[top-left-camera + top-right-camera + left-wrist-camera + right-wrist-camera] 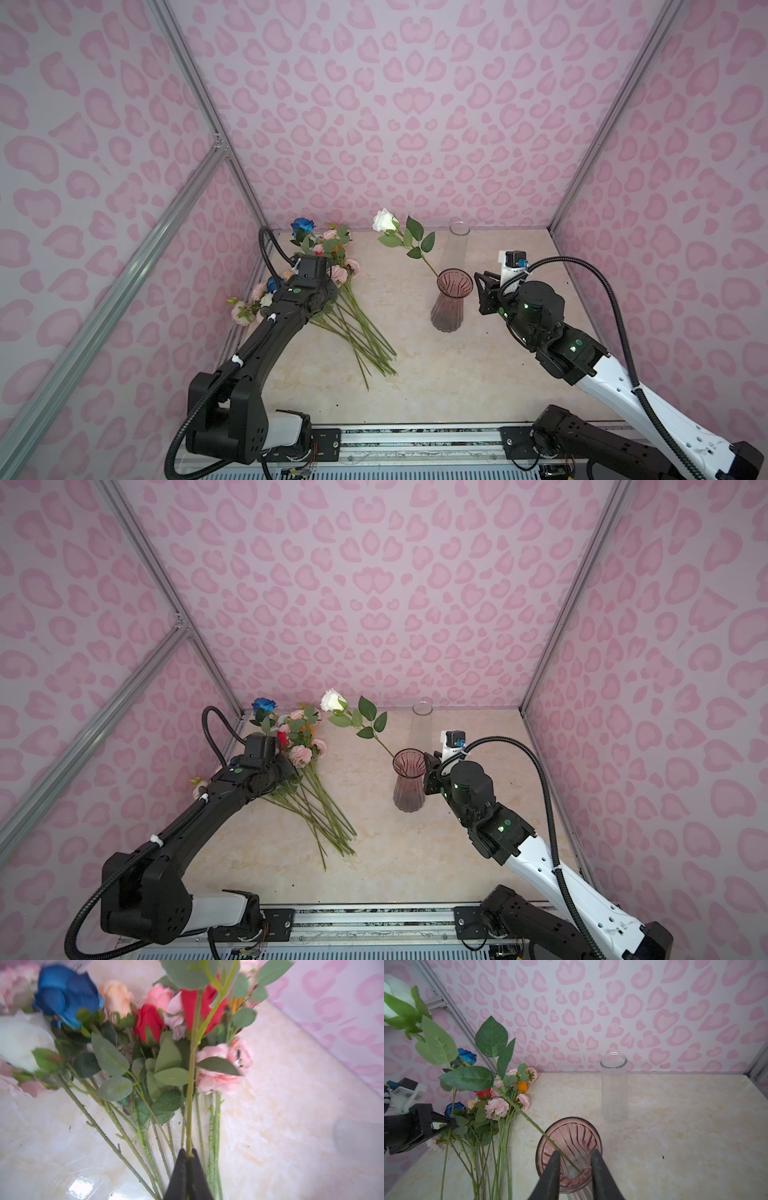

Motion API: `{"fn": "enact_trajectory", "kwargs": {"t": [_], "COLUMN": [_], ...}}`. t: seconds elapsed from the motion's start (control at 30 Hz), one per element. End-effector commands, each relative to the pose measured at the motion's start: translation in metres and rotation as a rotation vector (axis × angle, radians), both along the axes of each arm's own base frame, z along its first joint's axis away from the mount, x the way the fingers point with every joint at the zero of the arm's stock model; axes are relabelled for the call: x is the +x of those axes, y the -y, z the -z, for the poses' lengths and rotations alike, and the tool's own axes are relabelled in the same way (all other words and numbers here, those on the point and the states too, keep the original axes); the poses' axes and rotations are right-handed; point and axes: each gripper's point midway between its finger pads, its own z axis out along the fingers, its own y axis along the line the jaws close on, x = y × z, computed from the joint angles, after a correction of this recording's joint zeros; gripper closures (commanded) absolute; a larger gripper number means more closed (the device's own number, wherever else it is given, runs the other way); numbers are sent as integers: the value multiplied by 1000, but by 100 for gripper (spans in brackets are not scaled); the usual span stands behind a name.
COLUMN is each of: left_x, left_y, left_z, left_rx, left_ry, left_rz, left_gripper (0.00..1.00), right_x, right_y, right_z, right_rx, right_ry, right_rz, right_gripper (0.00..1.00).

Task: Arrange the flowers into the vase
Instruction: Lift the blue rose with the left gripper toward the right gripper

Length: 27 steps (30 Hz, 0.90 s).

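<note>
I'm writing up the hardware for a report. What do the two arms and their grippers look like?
The left arm is mostly black, with a white section near its base; the right arm has a white forearm and black joints with green lights. A black ribbed cable loops along each. The left gripper and right gripper both have black tapered fingers.

Cream marble table [478, 374] with flowers [351, 328] and two vases
The flowers lie heaped at 9 o'clock, stems fanning toward 6. A pink vase [446, 311] stands upright at 2, and a clear vase [456, 249] at 1 near the back edge.
</note>
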Motion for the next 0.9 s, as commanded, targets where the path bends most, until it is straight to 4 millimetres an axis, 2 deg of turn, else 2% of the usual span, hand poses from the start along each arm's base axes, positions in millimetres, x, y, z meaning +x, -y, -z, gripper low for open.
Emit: {"fn": "enact_trajectory", "kwargs": {"t": [0.0, 0.13, 0.23, 0.33, 0.5, 0.63, 0.73, 0.87], "left_x": [-4, -6, -19, -40, -97, -134, -143, -145], "left_y": [6, 20, 35, 52, 87, 112, 136, 166], "left_z": [-38, -99, -147, -193, -274, -316, -335, -358], "left_rx": [17, 22, 20, -1, -42, -87, -174, -230], "left_ry": [62, 232, 411, 582, 908, 1040, 1083, 1124], "left_rz": [85, 216, 336, 457, 706, 845, 934, 1015], "left_gripper": [97, 97, 97, 97, 97, 97, 97, 97], "right_x": [1, 0, -3, -7, -23, -36, -44, -59], "right_y": [0, -2, -5, -13, -34, -60, -83, -118], "right_z": [0, -5, -12, -25, -59, -83, -95, -106], "right_rx": [8, 23, 33, 38, 72, 100, 98, 97], "right_ry": [2, 9, 20, 36, 80, 118, 137, 134], "right_rz": [3, -10, -32, -88, -230, -342, -431, -560], "right_gripper": [73, 73, 73, 71, 62, 55, 52, 50]}}
